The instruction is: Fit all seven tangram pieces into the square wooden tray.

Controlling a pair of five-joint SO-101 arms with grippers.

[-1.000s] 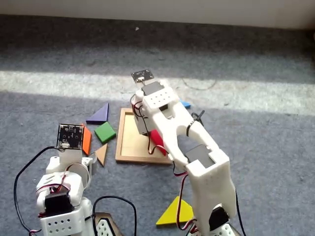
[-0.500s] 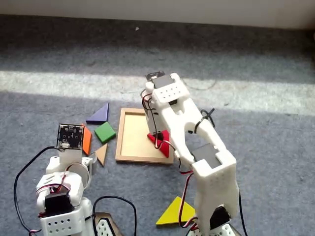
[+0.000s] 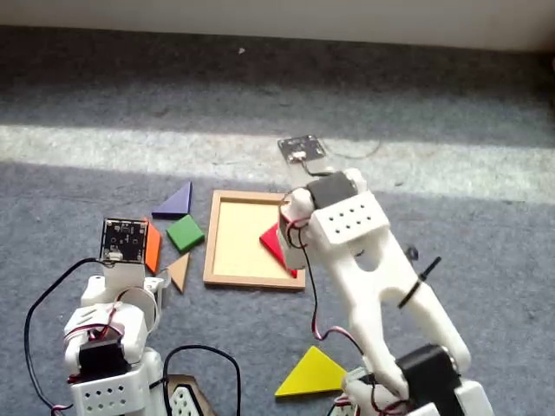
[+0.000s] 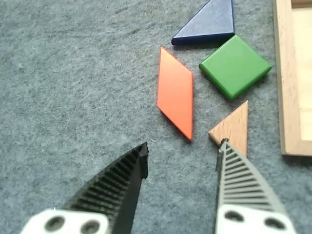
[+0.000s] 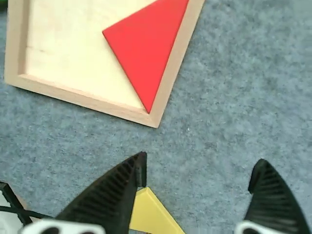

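- Grey carpet-like cloth covers the desk; the square wooden tray (image 3: 211, 239) lies on it between the two arms.
- Red triangle (image 5: 146, 48): inside the tray, long edge along one rim, one tip close to a corner. Whether it sits fully flat cannot be told.
- Right pincer (image 5: 201, 161): fingers spread, nothing held, above the cloth just outside that tray corner. The yellow triangle (image 3: 312, 374) lies apart from the tray, near this arm's base.
- Left pincer (image 4: 183, 148): likewise spread and empty, above the cloth near the plain wooden triangle (image 4: 233, 129).
- Beside the tray's other side lie the orange parallelogram (image 4: 175, 91), green square (image 4: 235, 66) and blue triangle (image 4: 207, 24), close together.
- Risk 1: the pieces are thin and lie flat on soft cloth, so closing fingers may slide a piece along rather than lift it.
- Risk 2: the crowded pieces leave little room, and a finger set down for one would probably nudge its neighbour.
- Risk 3: the tray seems unfixed; a push against its rim could shift it and unseat the red triangle.
- Risk 4: a piece released slightly off line may rest on the rim or on the red triangle, blocking later fits.
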